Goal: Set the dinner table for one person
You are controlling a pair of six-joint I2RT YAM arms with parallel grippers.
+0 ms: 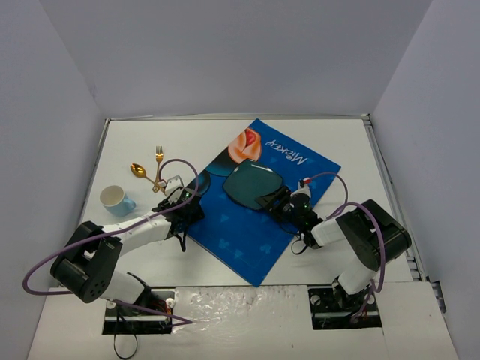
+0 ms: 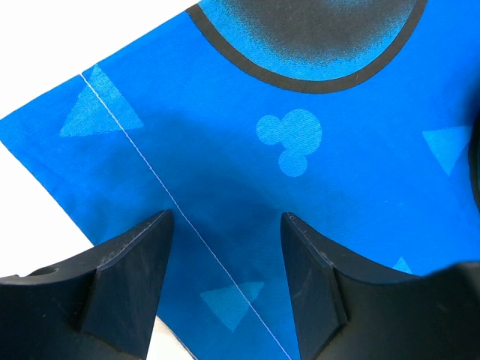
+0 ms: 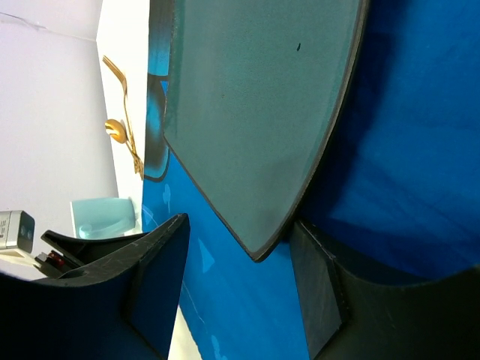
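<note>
Desk [image 1: 352,150], filling the frame: mat [image 1: 247,232] at centre, askew, with plate [image 1: 253,184] on it. Cup [image 1: 116,199], spoon [image 1: 139,171] and fork [image 1: 159,155] at left, off the mat, probably still to place. Left gripper [image 2: 229,225] spread over mat. Right gripper [image 3: 240,225] spread around plate corner.

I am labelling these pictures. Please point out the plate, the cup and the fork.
plate [image 1: 252,184]: top external view, middle of its dark face.
cup [image 1: 112,196]: top external view, its white inside.
fork [image 1: 159,157]: top external view, just below its tines.

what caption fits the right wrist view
Open right gripper straddling the corner of a dark teal plate on the blue mat
</note>
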